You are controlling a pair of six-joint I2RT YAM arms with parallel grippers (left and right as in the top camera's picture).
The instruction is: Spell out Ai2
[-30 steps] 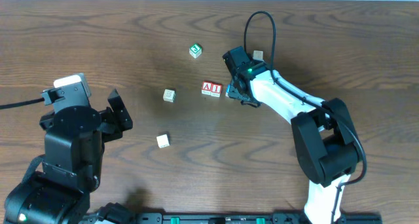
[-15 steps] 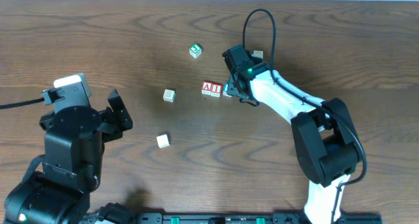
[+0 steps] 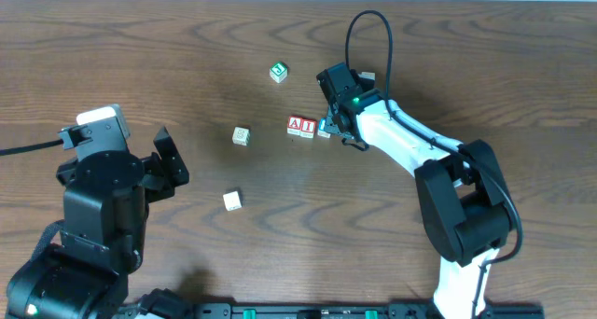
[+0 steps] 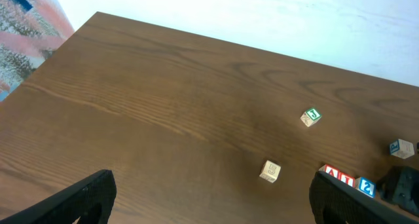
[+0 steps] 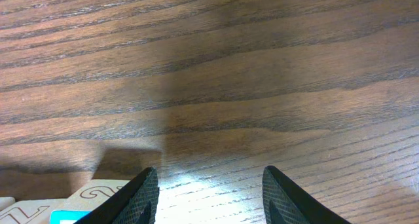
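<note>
Overhead: right end effector beside 2 block.

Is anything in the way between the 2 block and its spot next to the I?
No, nothing visible is. The 2 block already sits right beside the I block, with no other block between them. The open right gripper is close on its other side.

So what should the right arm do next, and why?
Probably lift the right gripper clear. Its jaws are open and empty, and the 2 sits beside the I, after the A, so the word looks spelled.
</note>
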